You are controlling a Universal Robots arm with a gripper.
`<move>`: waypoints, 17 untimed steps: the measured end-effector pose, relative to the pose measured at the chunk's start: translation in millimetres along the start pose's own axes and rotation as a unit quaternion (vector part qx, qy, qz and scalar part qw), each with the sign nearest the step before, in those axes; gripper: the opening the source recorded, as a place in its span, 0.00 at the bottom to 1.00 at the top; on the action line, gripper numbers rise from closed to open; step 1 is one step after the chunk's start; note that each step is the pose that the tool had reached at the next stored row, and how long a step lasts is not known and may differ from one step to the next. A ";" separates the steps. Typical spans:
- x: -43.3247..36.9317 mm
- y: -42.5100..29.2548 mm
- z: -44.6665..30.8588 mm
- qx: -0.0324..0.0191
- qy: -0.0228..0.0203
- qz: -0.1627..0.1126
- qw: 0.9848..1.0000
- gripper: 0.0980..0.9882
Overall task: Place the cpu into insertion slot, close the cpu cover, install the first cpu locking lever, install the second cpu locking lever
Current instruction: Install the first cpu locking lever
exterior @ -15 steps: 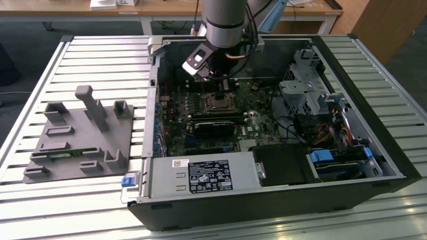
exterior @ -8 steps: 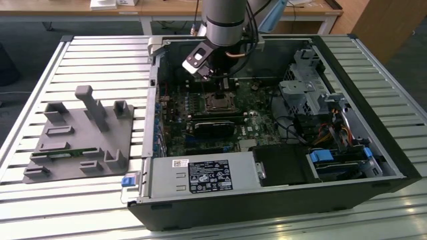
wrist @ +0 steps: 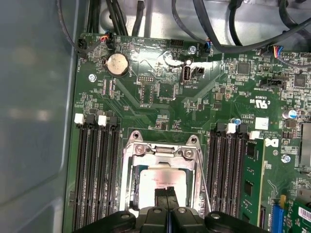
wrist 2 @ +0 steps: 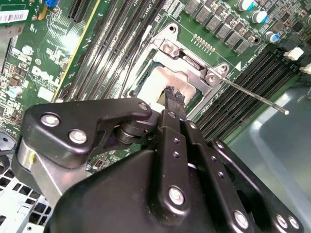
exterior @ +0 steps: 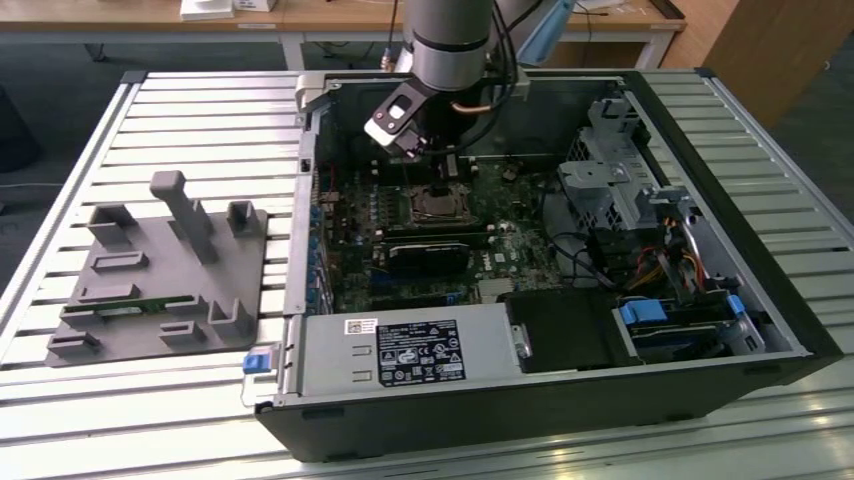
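Contact is what matters here. Your gripper (wrist 2: 174, 95) is clenched, its two tips pressed together with nothing between them, and it hangs just above the silvery top of the cpu (wrist: 160, 175). The cpu lies directly under the tips, seated in the insertion slot (exterior: 437, 206). The cpu cover (wrist: 127, 179) looks folded down around it, its window framing the chip, though I cannot tell whether it sits fully flat.

One locking lever (wrist 2: 252, 97) juts out to one side of the fingers as a thin rod, with its free end well clear of the cover, so I judge it unlatched. That makes the levers the work in hand.

- Use the closed tips as a single blunt pusher.
- Meet the rod near its free end, where it gives you most leverage.
- Keep off the chip's face and the fine parts of the circuit board (wrist: 160, 111) beyond the tips.
- Push steadily along the rod's swing, since it could slip off the narrow tips.
- Watch in both wrist views that the cover does not lift.
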State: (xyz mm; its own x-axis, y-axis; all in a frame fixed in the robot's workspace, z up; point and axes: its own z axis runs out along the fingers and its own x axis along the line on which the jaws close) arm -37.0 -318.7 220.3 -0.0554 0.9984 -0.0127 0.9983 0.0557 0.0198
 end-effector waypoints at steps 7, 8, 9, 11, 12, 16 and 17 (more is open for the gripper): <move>-0.1 0.2 -10.3 0.000 0.000 0.000 1.000 0.02; -0.1 0.3 -13.1 0.000 0.000 0.000 1.000 0.02; -0.2 0.3 -15.9 0.000 0.000 0.000 1.000 0.02; -0.2 0.5 -22.7 0.000 0.000 0.000 1.000 0.02; -0.3 0.5 -26.1 0.000 0.000 0.000 1.000 0.02; -0.5 0.9 -42.8 0.000 0.000 0.000 1.000 0.02; -0.6 1.0 -47.3 0.000 0.000 0.000 1.000 0.02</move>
State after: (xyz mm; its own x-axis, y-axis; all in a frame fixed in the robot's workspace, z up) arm -37.0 -318.7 267.6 -0.0556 0.9984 -0.0128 0.9982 0.0559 0.0206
